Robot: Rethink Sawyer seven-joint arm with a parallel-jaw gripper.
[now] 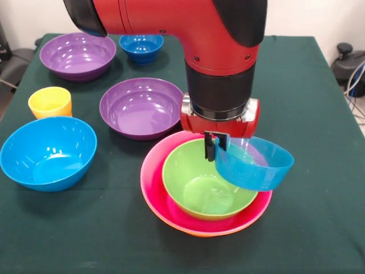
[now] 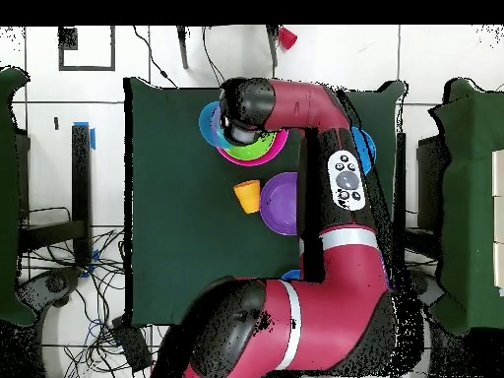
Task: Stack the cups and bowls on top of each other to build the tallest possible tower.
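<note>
My gripper (image 1: 217,151) is shut on the left rim of the teal bowl (image 1: 255,166), which hangs tilted over the right side of the tower. The tower is a green bowl (image 1: 206,185) nested in the large pink bowl (image 1: 157,191), with an orange rim (image 1: 197,233) showing beneath. In the overhead view the arm hides the gripper; the teal bowl (image 2: 208,123) and the green bowl (image 2: 260,150) show beside it. A yellow cup (image 1: 50,101) stands at the left. An orange cup (image 2: 246,195) shows only overhead, beside a purple bowl (image 2: 280,202).
Loose bowls lie left of the tower: a purple bowl (image 1: 141,107) just behind it, a second purple bowl (image 1: 77,54) and a small dark-blue bowl (image 1: 141,47) at the back, and a light-blue bowl (image 1: 48,151) at the front left. The table's green cloth (image 1: 319,114) covers the right side.
</note>
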